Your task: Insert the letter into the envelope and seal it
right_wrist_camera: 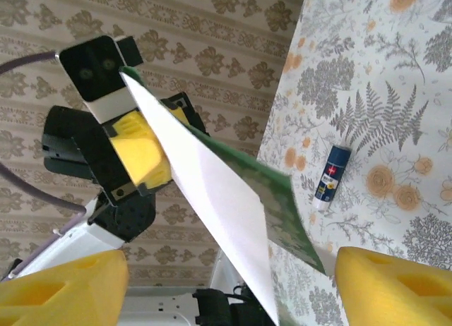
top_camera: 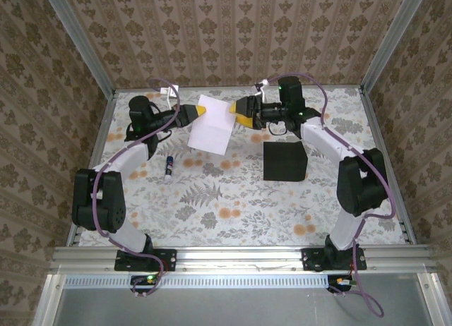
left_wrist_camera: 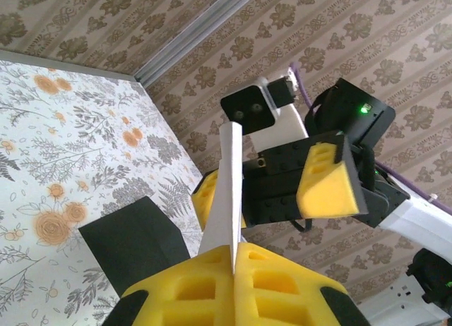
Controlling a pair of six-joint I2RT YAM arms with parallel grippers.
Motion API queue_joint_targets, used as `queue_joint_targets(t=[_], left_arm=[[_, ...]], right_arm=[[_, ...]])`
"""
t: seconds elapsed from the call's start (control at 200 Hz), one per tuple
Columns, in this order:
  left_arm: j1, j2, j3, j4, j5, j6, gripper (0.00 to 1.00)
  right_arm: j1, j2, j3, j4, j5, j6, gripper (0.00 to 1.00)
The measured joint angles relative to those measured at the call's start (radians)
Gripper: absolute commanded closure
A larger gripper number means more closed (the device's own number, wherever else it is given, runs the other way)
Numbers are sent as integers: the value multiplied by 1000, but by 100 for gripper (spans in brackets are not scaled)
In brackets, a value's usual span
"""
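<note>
The left gripper's (left_wrist_camera: pixel 232 259) yellow foam fingers were pressed together on the edge of the letter (left_wrist_camera: pixel 229 192), pinching the thin sheet so that it stood edge-on in the left wrist view. The right gripper (right_wrist_camera: pixel 229 284) had its yellow fingers spread wide apart, with the letter passing through the gap between them. Whether either finger touched the paper could not be told.

From above, the letter (top_camera: pixel 212 128) hung in the air over the far part of the table (top_camera: pixel 233 206), tilted. The left gripper (top_camera: pixel 200 111) was at its upper left edge and the right gripper (top_camera: pixel 236 114) at its upper right edge, the two pointing toward each other. One face of the letter (right_wrist_camera: pixel 212 192) was white and the other green.

The black envelope (top_camera: pixel 284 161) lay flat on the floral table surface, below the right gripper and apart from the letter. A small white-and-blue glue stick (top_camera: pixel 169 168) lay on the table to the left, below the left gripper and well apart from the envelope.
</note>
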Motion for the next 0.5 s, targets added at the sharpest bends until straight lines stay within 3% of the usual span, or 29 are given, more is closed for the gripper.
queue_joint_targets(t=[0.135,0.345,0.5], left_arm=[[2,-2,0,-14,-42,-10,100],[-17,-96,-71,36,-195,-89,100],[-52,-148,-79,58,-290,-129,100]], right_arm=[[-14,-45,-52,26,0,-47,0],[-23,-74,-247,263,-14,-45,0],[-23,-73,-294,374,-30,-29,0]])
